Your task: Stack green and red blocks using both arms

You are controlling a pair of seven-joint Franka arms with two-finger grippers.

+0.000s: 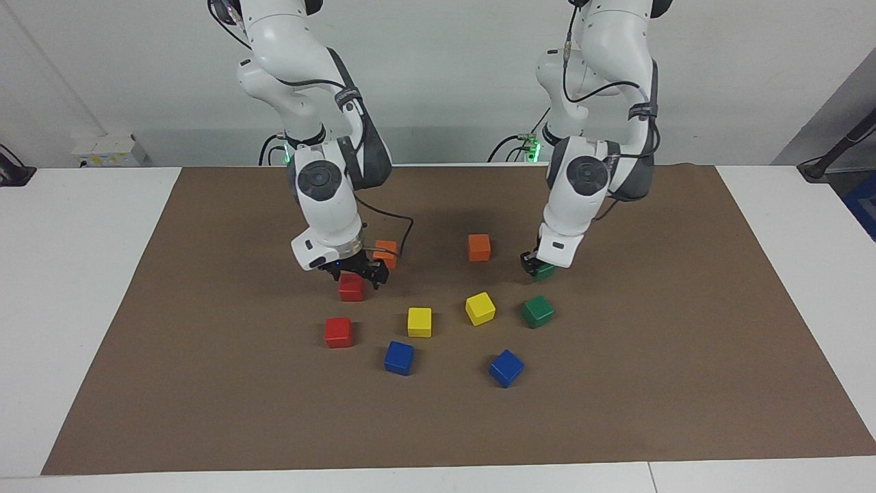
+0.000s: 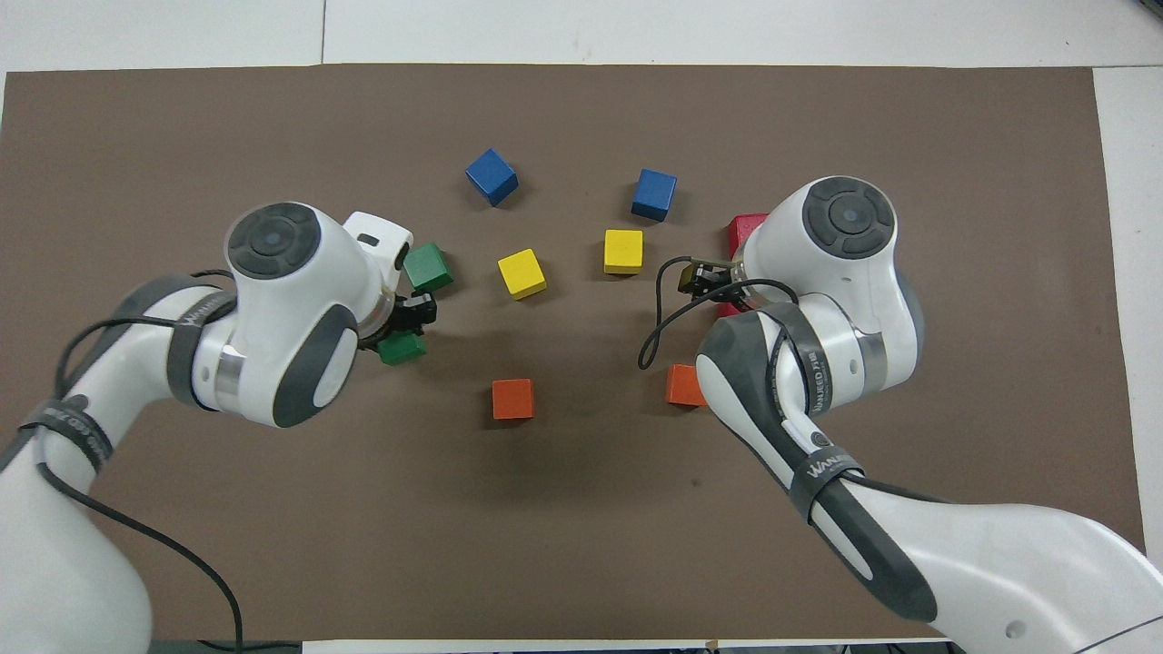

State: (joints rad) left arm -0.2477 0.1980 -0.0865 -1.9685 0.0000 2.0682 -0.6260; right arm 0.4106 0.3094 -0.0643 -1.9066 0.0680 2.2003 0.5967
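Note:
My left gripper is shut on a dark green block, low over the mat; from above the same block shows under the gripper. The second green block rests on the mat, farther from the robots. My right gripper hangs open directly over a red block, fingertips at its top. Overhead, that arm hides most of this block. The other red block lies farther out, and overhead it peeks out beside the right arm.
On the brown mat lie two orange blocks, two yellow ones and two blue ones. One orange block sits close beside the right gripper.

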